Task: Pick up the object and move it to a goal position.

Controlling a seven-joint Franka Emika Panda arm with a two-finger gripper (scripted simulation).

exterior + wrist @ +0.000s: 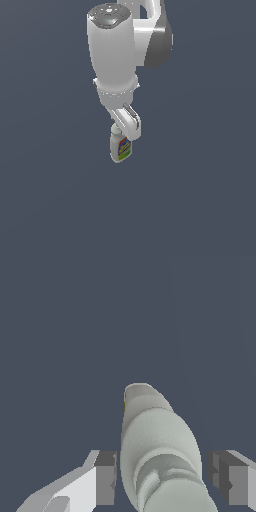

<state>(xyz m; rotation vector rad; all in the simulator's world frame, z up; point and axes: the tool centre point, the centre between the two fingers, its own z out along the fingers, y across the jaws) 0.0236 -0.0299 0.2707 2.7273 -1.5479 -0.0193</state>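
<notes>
White plastic, rounded at the cap: the small bottle (121, 148) sits directly under the gripper (121, 131) in the exterior view, cap uppermost and its red, blue, yellow and green label facing the camera, the body leaning slightly. In the wrist view the bottle (157, 456) lies between the two fingers (104, 478), and dark background shows on each side of it, so the jaws are spread with the pads clear of the plastic (no pinch yet). No goal marker is visible in either view, and whether the bottle rests on a surface cannot be told against the flat slate-blue background.

The risk, as I judge it, is in the closing: the cap and shoulder are curved and taper, so pads meeting that part could squeeze the bottle out downward or tip it. The gap also looks wider on one side, and the nearer finger could nudge the bottle sideways before the other arrives
</notes>
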